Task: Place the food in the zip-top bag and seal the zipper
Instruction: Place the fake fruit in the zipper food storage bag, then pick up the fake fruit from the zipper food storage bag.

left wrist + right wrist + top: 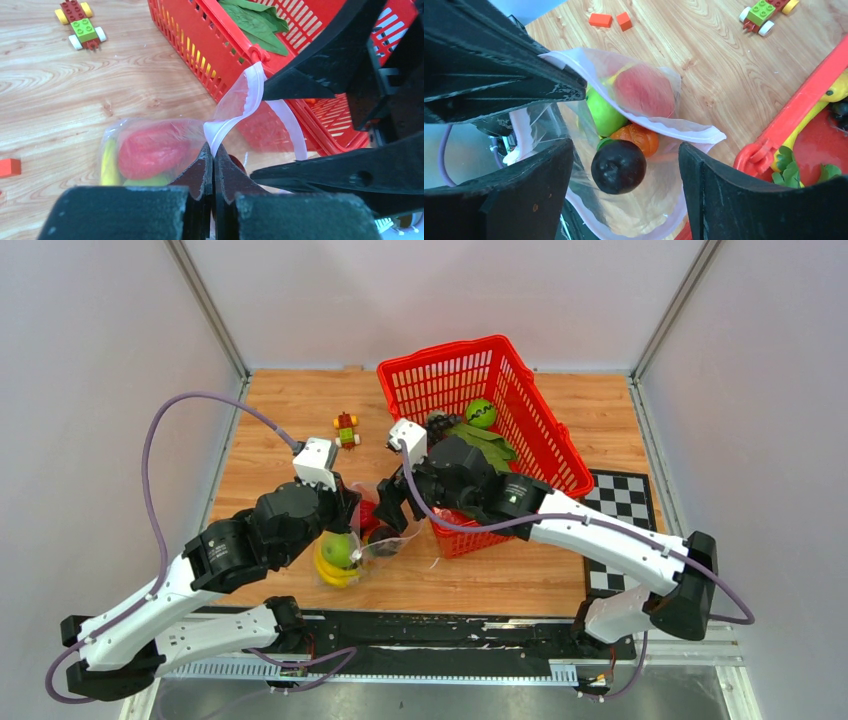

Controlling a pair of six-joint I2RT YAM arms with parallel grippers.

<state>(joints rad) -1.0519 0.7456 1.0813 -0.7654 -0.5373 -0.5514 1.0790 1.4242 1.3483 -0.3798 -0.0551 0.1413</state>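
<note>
step: filling bag (649, 85) | left end effector (213, 150) pinches bag rim | right end effector (621, 147) wide, over plum (618, 167) | next: fetch green fruit (481, 412) from basket (440, 385)

The zip-top bag (674, 129) is clear, crinkly plastic film (glossy where light catches); the basket (440, 380) is shiny red plastic mesh; the table (280, 410) is smooth matt wood.

1. Robot lab cell: plain grey walls (100, 360) on metal posts (205, 305) box in a wood table (290, 410).
2. A checkerboard (620, 498) lies flat, well right of the right pincer (388, 512).
3. Toy food (481, 412) sits in a red basket (520, 410) just behind that pincer; a block toy (346, 428) stands left of it, farther back.
4. A black rail (450, 625) carrying the arm bases lies nearer than it.
</note>
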